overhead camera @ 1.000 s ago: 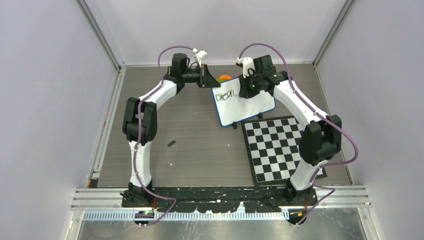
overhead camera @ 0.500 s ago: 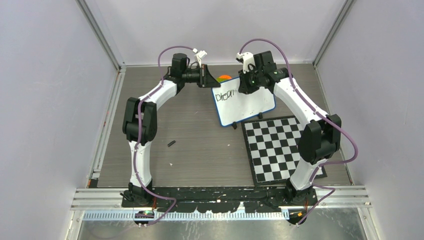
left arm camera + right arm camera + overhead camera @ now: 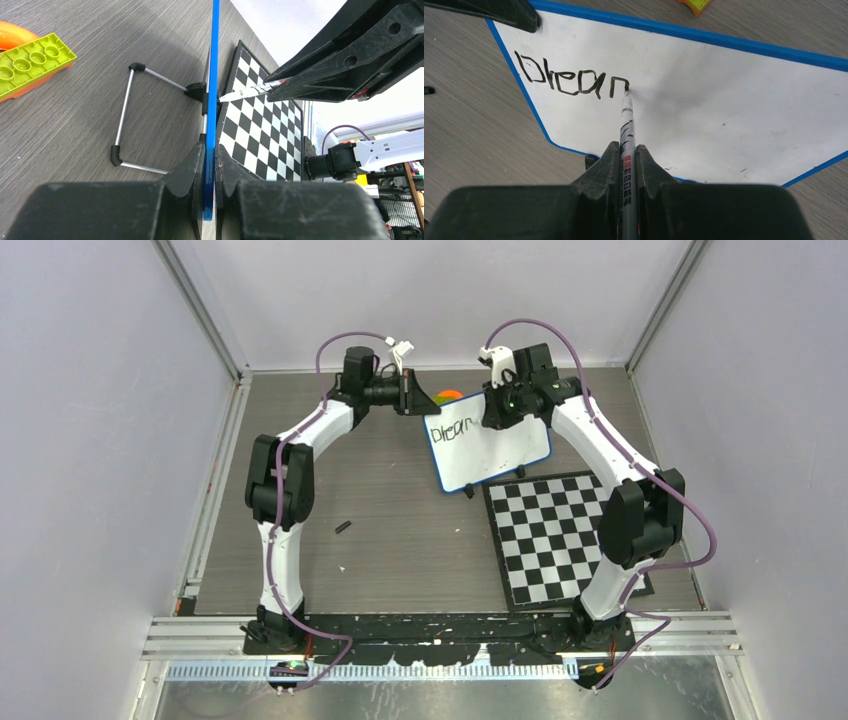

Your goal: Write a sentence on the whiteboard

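The whiteboard (image 3: 500, 455) stands tilted at the back of the table, white with a blue rim. My left gripper (image 3: 416, 396) is shut on its top left rim; in the left wrist view the blue rim (image 3: 215, 75) runs edge-on between that gripper (image 3: 210, 152). My right gripper (image 3: 626, 150) is shut on a grey marker (image 3: 627, 125), whose tip touches the whiteboard (image 3: 724, 95). The sentence (image 3: 569, 80) reads "Drean" in black, with the tip at the end of a fresh arch-shaped stroke. From above, the right gripper (image 3: 497, 410) covers the end of the sentence (image 3: 450, 430).
A black-and-white checkered board (image 3: 555, 540) lies in front of the whiteboard on the right. A green brick (image 3: 32, 62) on an orange piece (image 3: 12, 34) lies behind the whiteboard, near its wire stand (image 3: 125, 115). A small black cap (image 3: 343, 527) lies mid-table, left.
My right gripper has shifted a little right along the top line with the marker, and the lettering has grown by a stroke. The left arm has stayed put.
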`<state>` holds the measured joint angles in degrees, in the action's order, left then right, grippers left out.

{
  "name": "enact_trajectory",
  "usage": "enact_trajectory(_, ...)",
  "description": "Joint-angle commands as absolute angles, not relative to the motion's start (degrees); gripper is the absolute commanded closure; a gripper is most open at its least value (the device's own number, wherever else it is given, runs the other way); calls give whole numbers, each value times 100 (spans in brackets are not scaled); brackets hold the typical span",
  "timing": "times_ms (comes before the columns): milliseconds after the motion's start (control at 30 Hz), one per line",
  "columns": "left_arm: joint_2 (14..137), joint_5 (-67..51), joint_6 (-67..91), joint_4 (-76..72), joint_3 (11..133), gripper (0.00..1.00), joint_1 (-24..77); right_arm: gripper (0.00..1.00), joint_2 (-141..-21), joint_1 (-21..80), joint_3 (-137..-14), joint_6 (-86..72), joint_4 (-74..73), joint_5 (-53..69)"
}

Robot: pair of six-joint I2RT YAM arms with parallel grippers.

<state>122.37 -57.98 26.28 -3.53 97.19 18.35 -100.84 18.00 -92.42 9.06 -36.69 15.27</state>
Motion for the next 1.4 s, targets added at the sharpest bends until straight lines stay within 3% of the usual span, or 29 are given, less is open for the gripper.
enact_trajectory(0,12142,-5810,2522,-21,9703,100,1960,100,-9917,1850,-9030,940,-3498,1492)
enact_trajectory(1367,12130,-5810,2504,-21,9675,100,1969,100,-10090,1681,-9505,1028,-3595,1388)
